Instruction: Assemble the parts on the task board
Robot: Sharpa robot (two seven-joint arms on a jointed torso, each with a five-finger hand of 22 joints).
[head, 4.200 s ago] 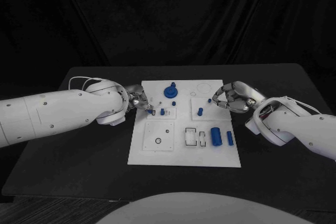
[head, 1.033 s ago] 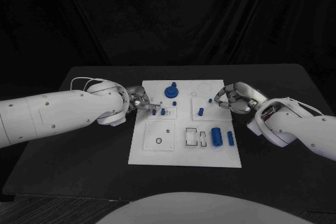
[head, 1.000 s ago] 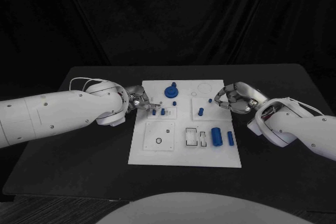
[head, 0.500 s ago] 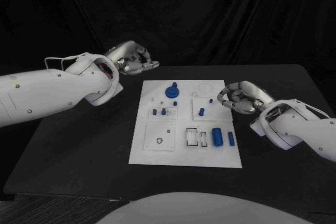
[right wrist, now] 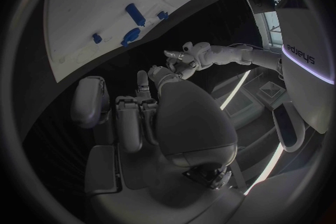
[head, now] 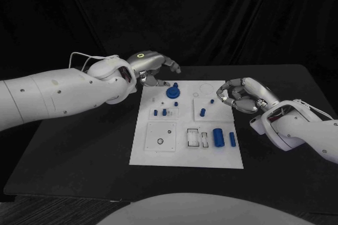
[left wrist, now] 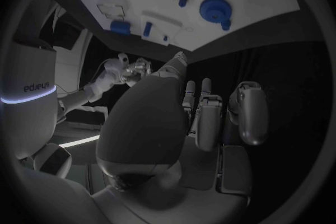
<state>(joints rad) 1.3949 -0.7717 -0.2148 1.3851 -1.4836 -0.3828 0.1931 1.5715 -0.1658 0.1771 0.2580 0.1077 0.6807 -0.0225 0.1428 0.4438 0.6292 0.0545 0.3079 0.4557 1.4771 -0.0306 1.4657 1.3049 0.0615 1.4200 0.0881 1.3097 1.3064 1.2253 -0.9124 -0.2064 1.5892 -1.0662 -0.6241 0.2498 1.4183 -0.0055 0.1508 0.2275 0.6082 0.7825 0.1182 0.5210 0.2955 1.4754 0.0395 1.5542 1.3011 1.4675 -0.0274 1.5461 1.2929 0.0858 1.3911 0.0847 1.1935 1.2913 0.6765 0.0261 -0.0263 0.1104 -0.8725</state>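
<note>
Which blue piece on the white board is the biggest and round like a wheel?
The round blue wheel-shaped piece at the far end of the white task board, close to the left hand. The other blue pieces are small pegs and cylinders.

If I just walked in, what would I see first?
Two big white robot arms reaching over a black table. Between them lies the white task board, dotted with small blue parts, with a round blue knob near its far end. The left hand hovers by that far end, and the right hand curls beside the board.

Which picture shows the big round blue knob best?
The head view: the big round blue knob sits plainly on the white board, seen from above. The left wrist view shows it bent near the rim. In the right wrist view I cannot pick it out.
</note>
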